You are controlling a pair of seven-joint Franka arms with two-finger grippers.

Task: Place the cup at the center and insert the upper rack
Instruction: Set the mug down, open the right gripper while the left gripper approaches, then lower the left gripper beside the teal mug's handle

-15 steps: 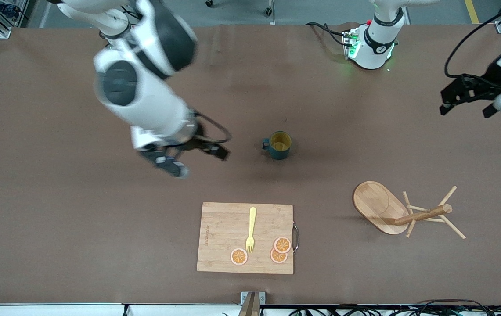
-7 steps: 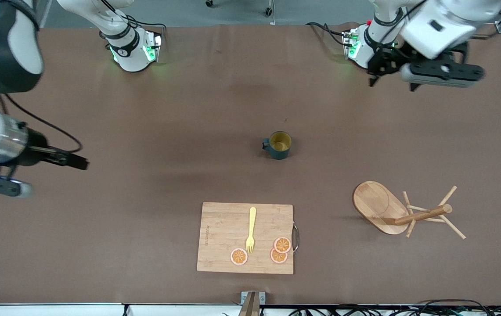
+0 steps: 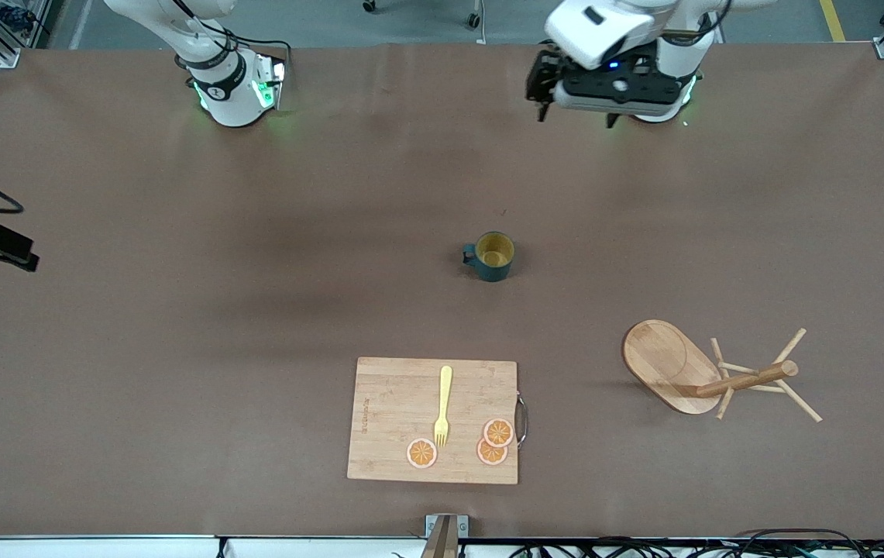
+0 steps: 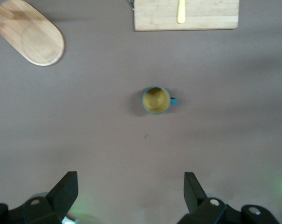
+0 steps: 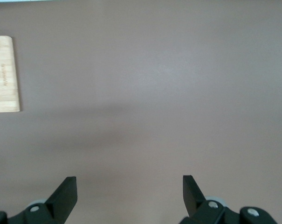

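Note:
The cup (image 3: pixel 490 256), dark teal with a yellow inside, stands upright near the table's middle; the left wrist view shows the cup (image 4: pixel 156 100) too. The upper rack (image 3: pixel 713 377), a light wooden mug tree, stands upright nearer the front camera, toward the left arm's end; its oval base (image 4: pixel 33 35) shows in the left wrist view. My left gripper (image 3: pixel 576 118) hangs open and empty over the table beside its own base. My right gripper (image 5: pixel 130 186) is open and empty over bare table at the right arm's end, and its dark tip (image 3: pixel 0 248) shows at the front view's edge.
A rectangular wooden cutting board (image 3: pixel 434 418) lies near the front edge, nearer the camera than the cup. On it are a yellow fork (image 3: pixel 442 405) and three orange slices (image 3: pixel 492 442). Both arm bases (image 3: pixel 228 85) stand along the table's back edge.
The right arm swung from beside the cup out to the right arm's end of the table. The left arm swung in from the left arm's end to beside its base. Cup and rack stayed put.

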